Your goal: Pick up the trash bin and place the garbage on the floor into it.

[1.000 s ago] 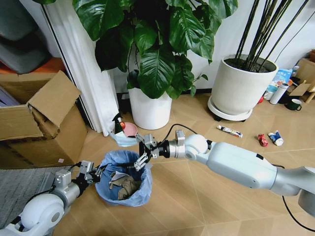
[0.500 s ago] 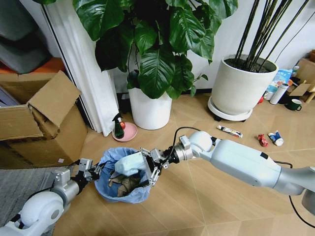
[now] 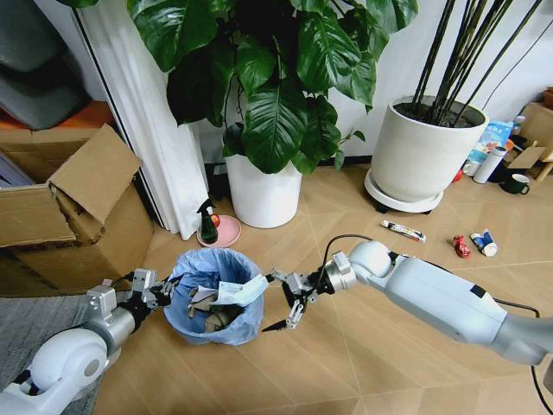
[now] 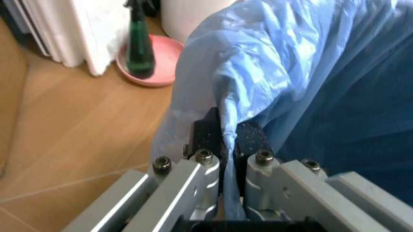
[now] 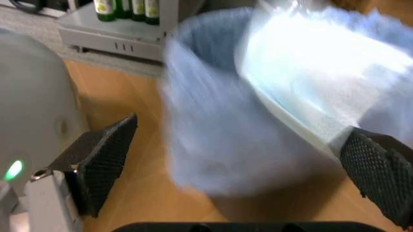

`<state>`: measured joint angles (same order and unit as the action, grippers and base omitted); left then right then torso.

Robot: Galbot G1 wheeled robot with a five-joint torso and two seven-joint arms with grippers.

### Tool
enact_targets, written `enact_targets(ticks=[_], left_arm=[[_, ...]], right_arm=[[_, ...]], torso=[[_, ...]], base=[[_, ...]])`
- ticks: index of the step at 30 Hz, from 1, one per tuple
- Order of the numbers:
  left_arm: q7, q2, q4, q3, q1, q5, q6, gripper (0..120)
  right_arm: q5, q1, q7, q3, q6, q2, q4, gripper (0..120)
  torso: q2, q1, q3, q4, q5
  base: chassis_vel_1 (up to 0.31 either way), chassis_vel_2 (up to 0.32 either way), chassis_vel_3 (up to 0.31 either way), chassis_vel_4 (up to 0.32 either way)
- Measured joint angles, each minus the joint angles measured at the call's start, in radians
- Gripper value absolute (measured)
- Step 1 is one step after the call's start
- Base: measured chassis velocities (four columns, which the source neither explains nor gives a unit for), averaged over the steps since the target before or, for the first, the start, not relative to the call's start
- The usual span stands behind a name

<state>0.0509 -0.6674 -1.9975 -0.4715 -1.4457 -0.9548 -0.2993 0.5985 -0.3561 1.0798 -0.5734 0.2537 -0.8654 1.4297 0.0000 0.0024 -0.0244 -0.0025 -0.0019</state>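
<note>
On the wooden floor in front of the leafy plant's white pot (image 3: 262, 192), the trash bin (image 3: 216, 304) is sitting with its light-blue bag puffed over the rim, and crumpled paper wads (image 3: 210, 313) are lying inside it. A pale sheet of garbage (image 3: 240, 291) is clinging to one of the right pincer's fingertips, across the bin's rim on the side facing the right arm, partly hanging over the edge. The left pincer (image 3: 161, 292) is clenching the bag-covered rim of the bin; in the left wrist view its fingers (image 4: 248, 140) are pinching a fold of blue plastic between them. The right pincer (image 3: 291, 300) is hanging just beside the bin with its fingers spread wide and released, gripping nothing, and the right wrist view is showing the bin between its two black pads (image 5: 103, 154). Behind the bin, a green spray bottle (image 3: 208, 225) is standing on a pink dish (image 3: 223, 233). Well apart, near the second white pot (image 3: 423, 156), a thin tube wrapper (image 3: 403, 230), a red scrap (image 3: 461, 247) and a blue-white scrap (image 3: 484, 243) are lying on the floor.
</note>
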Motion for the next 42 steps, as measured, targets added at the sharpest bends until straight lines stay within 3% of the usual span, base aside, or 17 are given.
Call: enact_targets(ticks=[13,30,42], left_arm=[[0.006,-0.006,0.003,0.023,-0.008,0.012,-0.006,0],[0.009,-0.009,-0.006,0.021,-0.016,0.018,-0.009,0],[0.006,-0.010,0.001,0.059,-0.025,0.039,-0.010,0]], right_arm=[[-0.004,-0.095,-0.006,0.127,0.003,0.035,0.016,100],[0.002,-0.099,-0.003,0.134,0.003,0.039,0.028,100],[0.058,0.002,-0.088,0.112,-0.013,-0.059,-0.008,100]], torso=[[0.000,0.000,0.000,-0.0002,0.0000],[0.000,0.000,0.000,-0.0001,-0.0001],[0.000,0.000,0.000,0.0003,-0.0002]], base=[[0.000,0.000,0.000,0.000],[0.000,0.000,0.000,0.000],[0.000,0.000,0.000,0.000]])
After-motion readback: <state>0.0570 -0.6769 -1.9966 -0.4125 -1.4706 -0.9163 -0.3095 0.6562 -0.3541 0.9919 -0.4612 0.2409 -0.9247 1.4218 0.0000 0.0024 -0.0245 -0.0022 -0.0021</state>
